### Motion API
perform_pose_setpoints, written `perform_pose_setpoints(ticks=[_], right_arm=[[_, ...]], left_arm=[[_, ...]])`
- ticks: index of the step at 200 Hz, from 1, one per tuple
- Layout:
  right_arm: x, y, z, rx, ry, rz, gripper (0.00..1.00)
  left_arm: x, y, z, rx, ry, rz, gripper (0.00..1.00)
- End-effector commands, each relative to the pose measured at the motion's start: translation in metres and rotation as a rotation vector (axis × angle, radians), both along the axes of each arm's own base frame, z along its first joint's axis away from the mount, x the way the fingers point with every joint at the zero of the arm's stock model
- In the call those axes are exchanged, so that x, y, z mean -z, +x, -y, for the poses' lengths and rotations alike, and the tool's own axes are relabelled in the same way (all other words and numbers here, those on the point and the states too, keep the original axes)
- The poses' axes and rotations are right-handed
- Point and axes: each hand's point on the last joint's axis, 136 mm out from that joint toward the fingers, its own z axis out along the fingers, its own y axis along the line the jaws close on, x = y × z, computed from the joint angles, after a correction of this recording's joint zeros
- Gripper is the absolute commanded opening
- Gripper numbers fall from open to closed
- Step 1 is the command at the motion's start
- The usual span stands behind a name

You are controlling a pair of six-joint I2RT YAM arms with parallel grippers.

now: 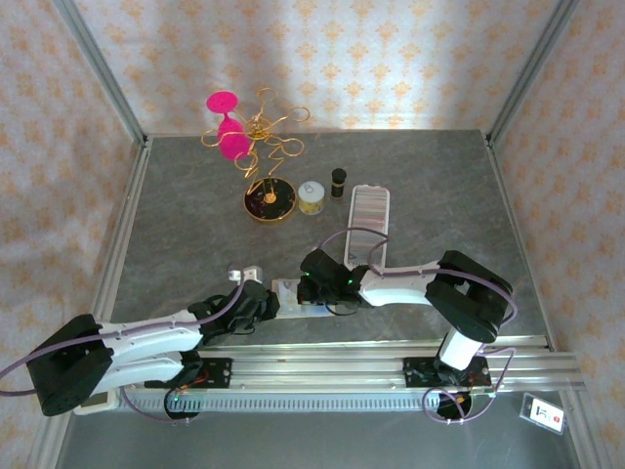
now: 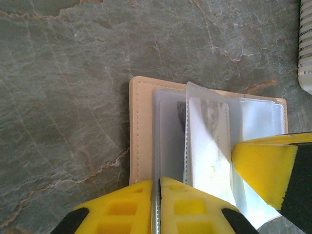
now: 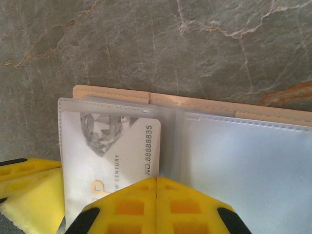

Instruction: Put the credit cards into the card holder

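Observation:
The cream-beige card holder (image 1: 289, 290) lies open on the stone table, its clear sleeves fanned out (image 2: 141, 131) (image 3: 204, 102). A whitish credit card (image 3: 122, 146), printed with a grey diamond and a number, sits inside the left sleeve (image 2: 209, 141). A greyish-blue rectangle (image 2: 168, 141) shows through another sleeve; I cannot tell if it is the pale blue card. My left gripper (image 1: 269, 301) (image 2: 157, 181) is slightly open over the edge of a clear sleeve. My right gripper (image 1: 307, 281) (image 3: 157, 179) is shut over the fold between sleeves, with nothing visible between its tips.
A long clear case with grey ribbed rows (image 1: 368, 225) (image 2: 306, 48) lies just behind the holder. Further back stand a gold wire stand with pink discs (image 1: 256, 147), a small round tin (image 1: 312, 197) and a dark little bottle (image 1: 338, 182). Metal rails (image 1: 391, 347) run along the near edge.

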Motion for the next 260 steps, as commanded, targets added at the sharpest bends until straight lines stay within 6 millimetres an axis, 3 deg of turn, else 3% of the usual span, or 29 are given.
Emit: perform_pose_setpoints(ticks=[1,35,60,89,180,260], right_arm=[[-0.024,0.005,-0.007,0.007,0.043,0.057,0.05],[-0.019,0.008,0.006,0.037,-0.017,0.07,0.05],[-0.017,0.01,0.008,0.046,-0.033,0.074,0.05],[-0.01,0.009,0.009,0.043,-0.055,0.062,0.03],[0.007,0.004,0.002,0.01,-0.088,0.02,0.01],[-0.007,0.002,-0.021,-0.02,-0.009,0.022,0.01]], left_arm=[[-0.003,0.005,-0.012,-0.049,0.036,0.022,0.14],[-0.013,0.008,-0.016,-0.063,0.044,0.054,0.28],[-0.015,0.009,-0.022,-0.08,0.068,0.063,0.29],[-0.015,0.01,-0.027,-0.1,0.086,0.066,0.2],[-0.001,0.006,-0.016,-0.065,0.045,0.033,0.16],[0.009,0.002,-0.016,-0.058,0.035,0.013,0.11]])
